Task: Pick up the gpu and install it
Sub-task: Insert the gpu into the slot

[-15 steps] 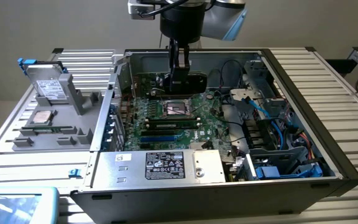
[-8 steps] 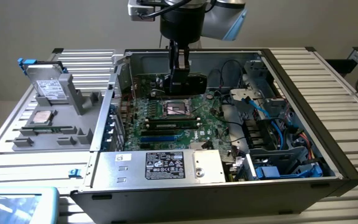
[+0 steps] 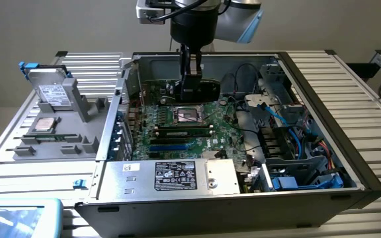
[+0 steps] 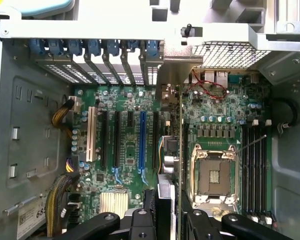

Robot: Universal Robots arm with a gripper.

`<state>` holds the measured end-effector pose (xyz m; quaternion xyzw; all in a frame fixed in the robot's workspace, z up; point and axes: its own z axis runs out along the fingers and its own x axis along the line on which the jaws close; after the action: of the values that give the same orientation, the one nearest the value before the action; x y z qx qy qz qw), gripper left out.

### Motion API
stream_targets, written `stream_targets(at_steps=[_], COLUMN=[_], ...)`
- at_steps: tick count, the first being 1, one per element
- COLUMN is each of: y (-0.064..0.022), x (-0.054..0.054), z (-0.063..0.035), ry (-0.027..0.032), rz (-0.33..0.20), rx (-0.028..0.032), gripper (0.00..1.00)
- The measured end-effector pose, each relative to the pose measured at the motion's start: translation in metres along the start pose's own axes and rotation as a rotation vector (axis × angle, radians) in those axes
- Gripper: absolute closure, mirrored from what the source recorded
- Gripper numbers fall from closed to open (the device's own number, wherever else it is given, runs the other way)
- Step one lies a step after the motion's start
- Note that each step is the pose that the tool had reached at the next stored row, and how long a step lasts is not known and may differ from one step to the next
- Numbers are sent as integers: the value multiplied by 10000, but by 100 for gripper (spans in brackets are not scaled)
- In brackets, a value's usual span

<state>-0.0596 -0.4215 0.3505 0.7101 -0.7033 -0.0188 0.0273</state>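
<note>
The gpu (image 3: pixel 207 91) hangs upright inside the open computer case (image 3: pixel 323 94), its black cooler facing the exterior camera. My gripper (image 3: pixel 192 85) is shut on its top edge, just above the far part of the large green motherboard (image 3: pixel 227 131). In the wrist view the gpu (image 4: pixel 180 130) shows edge-on as a thin green line. Its silver end bracket (image 4: pixel 173 75) is by the case's rear slot openings. My gripper (image 4: pixel 173 220) clamps it from both sides. The card hovers between the blue expansion slot (image 4: pixel 142 135) and the CPU socket (image 4: pixel 213 175).
A memory stick (image 3: pixel 184 132) sits in the board near the CPU socket (image 3: pixel 189 115). The power supply (image 3: pixel 177 176) fills the case's near side. Blue and black cables (image 3: pixel 283 116) crowd the exterior view's right. A grey fixture with a hard drive (image 3: pixel 51 91) stands at that view's left.
</note>
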Motion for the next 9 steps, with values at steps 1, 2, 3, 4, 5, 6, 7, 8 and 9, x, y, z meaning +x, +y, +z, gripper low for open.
stream_targets(at_steps=[1,2,3,4,5,6,7,8,9], y=[0,0,0,0,0,0,0,-1,-1], x=[5,8,10,13,14,15,17,18,19], z=[2,4,6,8,10,12,15,20,28], ry=[0,-2,-1,-2,-2,0,0,-2,-2], rz=[0,0,1,0,1,1,1,1,1], rx=[0,0,-2,-3,-3,-4,-4,-4,-3], gripper=[71,71,71,71,71,71,71,71,71])
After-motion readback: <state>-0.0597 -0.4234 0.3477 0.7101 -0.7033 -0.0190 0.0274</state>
